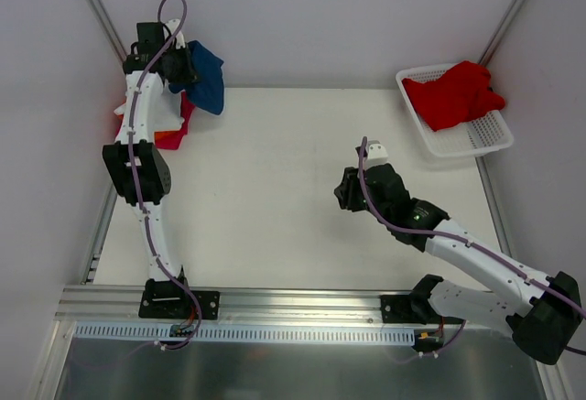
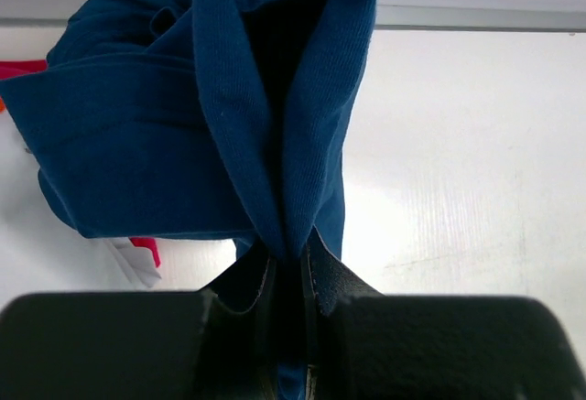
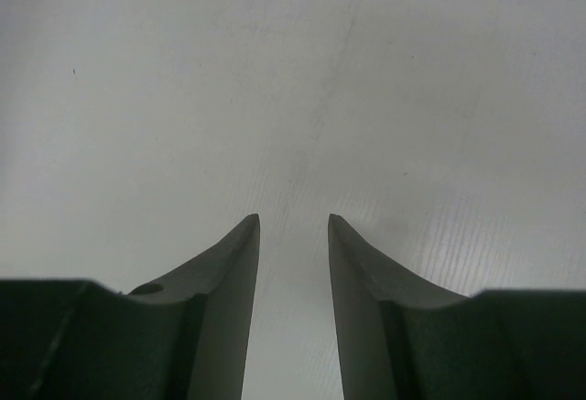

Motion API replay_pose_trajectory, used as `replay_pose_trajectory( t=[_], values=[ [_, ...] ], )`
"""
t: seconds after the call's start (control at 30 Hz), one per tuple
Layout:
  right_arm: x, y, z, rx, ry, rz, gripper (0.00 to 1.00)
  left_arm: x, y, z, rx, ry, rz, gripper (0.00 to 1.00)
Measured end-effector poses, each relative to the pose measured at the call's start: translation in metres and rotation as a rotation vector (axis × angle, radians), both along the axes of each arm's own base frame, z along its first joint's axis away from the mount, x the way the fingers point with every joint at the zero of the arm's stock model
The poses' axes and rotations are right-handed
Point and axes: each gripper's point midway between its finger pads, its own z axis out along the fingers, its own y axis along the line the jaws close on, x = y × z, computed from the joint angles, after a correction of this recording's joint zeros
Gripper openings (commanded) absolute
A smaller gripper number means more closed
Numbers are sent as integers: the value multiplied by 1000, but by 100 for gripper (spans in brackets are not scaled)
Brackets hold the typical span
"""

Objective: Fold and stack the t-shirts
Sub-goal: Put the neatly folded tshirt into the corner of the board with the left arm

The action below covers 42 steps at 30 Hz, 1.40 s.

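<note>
Top view: left gripper (image 1: 186,69) at the far-left corner holds the navy t-shirt (image 1: 209,78), hanging beside the red, orange and white pile (image 1: 172,130); red t-shirt (image 1: 455,95) in the basket (image 1: 476,146); right gripper (image 1: 346,194) mid-table, well apart from both.
Left wrist: fingers (image 2: 341,283) pinched together on a fold of the navy cloth.
Right wrist: gripper parted, hovering over the table (image 3: 137,98).

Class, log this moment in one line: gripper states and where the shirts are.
left gripper: shut on navy t-shirt | right gripper: open, empty, over table | red t-shirt: in basket | other t-shirts: piled far-left
</note>
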Motion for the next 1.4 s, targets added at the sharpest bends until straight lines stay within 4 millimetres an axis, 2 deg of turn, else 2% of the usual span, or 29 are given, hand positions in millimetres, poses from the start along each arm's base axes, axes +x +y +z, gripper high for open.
replay_pose_trajectory(
  t=[0.2, 0.33, 0.43, 0.6, 0.8, 1.1, 1.4],
  values=[
    [-1, 2, -1, 8, 1, 8, 38, 1, 18, 5, 21, -17, 18, 0],
    [-1, 5, 1, 18, 0, 18, 38, 1, 38, 5, 28, -20, 47, 0],
    [-2, 5, 0, 20, 3, 24, 37, 1, 62, 11, 33, -33, 86, 0],
    [-4, 5, -4, 16, 14, 31, 37, 0, 91, 17, 56, -47, 145, 0],
    [-7, 9, -6, 26, 25, 50, 37, -3, 113, 16, 69, -44, 191, 0],
    [-9, 12, -5, 35, 30, 69, 37, -14, 143, -19, 108, 36, 279, 0],
    [-11, 9, 4, 63, 10, 74, 37, -27, 171, -33, 222, 84, 411, 0]
  ],
)
